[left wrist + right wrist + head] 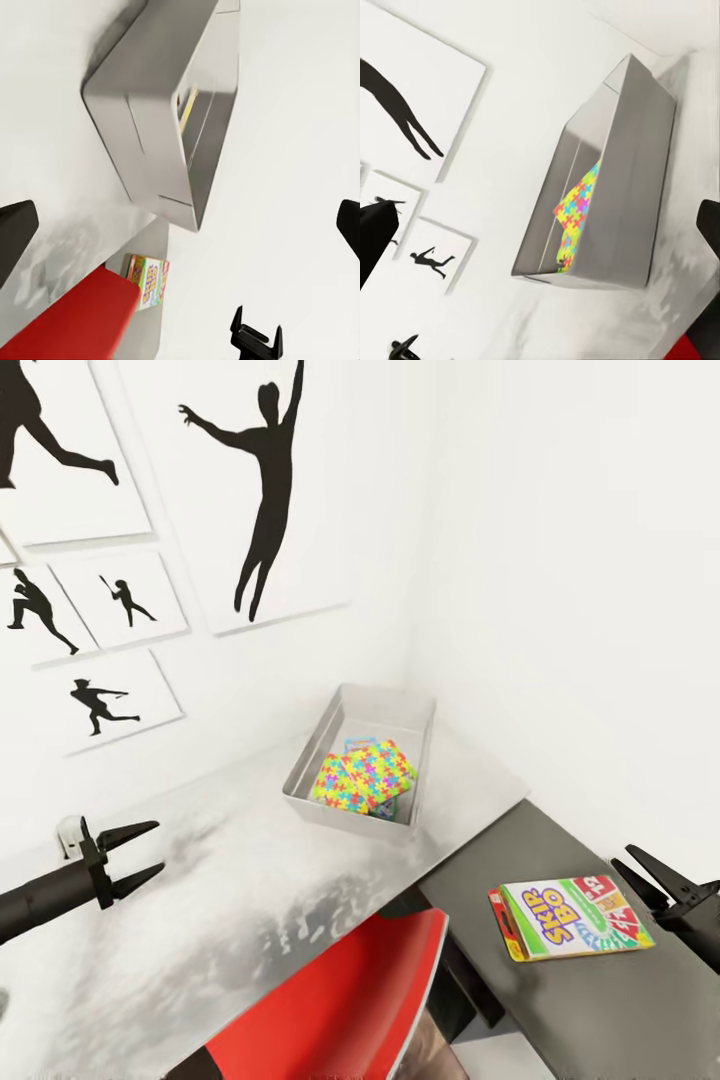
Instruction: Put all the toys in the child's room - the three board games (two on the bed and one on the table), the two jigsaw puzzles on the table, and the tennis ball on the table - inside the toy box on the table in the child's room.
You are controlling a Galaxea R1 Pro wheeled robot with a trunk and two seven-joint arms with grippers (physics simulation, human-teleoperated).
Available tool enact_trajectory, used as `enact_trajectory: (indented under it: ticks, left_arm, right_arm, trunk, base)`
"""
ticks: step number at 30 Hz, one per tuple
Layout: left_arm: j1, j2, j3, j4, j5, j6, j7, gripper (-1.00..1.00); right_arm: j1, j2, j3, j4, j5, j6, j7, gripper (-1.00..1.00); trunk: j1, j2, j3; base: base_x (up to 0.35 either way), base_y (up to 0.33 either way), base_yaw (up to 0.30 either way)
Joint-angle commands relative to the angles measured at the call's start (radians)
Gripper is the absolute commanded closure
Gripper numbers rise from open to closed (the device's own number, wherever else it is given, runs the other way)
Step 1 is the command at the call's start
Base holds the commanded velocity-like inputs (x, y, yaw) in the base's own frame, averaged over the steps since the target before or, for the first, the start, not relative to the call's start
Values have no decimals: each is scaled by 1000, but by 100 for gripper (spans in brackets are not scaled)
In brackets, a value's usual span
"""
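The light grey toy box [384, 701] stands on the table [230, 900] in the wall corner. Inside it lie the bright jigsaw puzzles [365, 774], overlapping and tilted, with a blue edge of something flat under them. A SKIP-BO board game [570, 918] lies flat on the table's dark grey wing [600, 1010]. My left gripper [146, 853] hovers open over the table, well left of the toy box [161, 112]. Just right of the SKIP-BO box, my right gripper [640, 870] is open and empty. The right wrist view shows the toy box [619, 150] and puzzles [577, 210]. The tennis ball and bed are out of view.
A red chair [350, 1000] is tucked under the table's front edge, between the two arms. White walls close in behind and to the right of the toy box, with black silhouette pictures [260, 490] on the left wall.
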Motion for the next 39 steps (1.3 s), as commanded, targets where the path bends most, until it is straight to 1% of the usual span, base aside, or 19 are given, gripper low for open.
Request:
enact_trajectory:
  ticks: [1,6,13,20,25,34,39]
  left_arm:
    - [1,0,3,-1,7,4,7,-100]
    - [3,-1,4,-6,7,4,7,-100]
    - [5,-1,4,-8,7,4,7,-100]
    - [5,-1,4,-9,7,4,7,-100]
    - [5,-1,4,-11,8,4,7,-100]
    - [5,-1,3,-13,8,4,7,-100]
    - [6,-1,3,-13,8,4,7,-100]
  right_arm:
    - [-1,0,-1,0,0,4,2,-100]
    - [-1,0,0,-1,0,5,2,-100]
    - [-1,0,-2,-1,0,5,2,-100]
    - [-1,0,0,-1,0,5,2,-100]
    - [-1,0,-2,-1,0,6,2,-100]
    - [-1,0,-2,-3,0,6,2,-100]
    - [-1,0,-1,-3,0,6,2,-100]
  trunk:
    - [0,-1,0]
    - [0,-1,9]
    - [0,-1,20]
    - [0,-1,32]
    - [0,-1,40]
    - [0,-1,55]
    - [0,-1,63]
  base:
    - [-157,-221,-2]
    - [-176,-91,17]
    - [-35,-7,78]
    - [-2,142,90]
    - [-23,33,94]
    - [-202,-1,116]
    - [-51,-26,125]
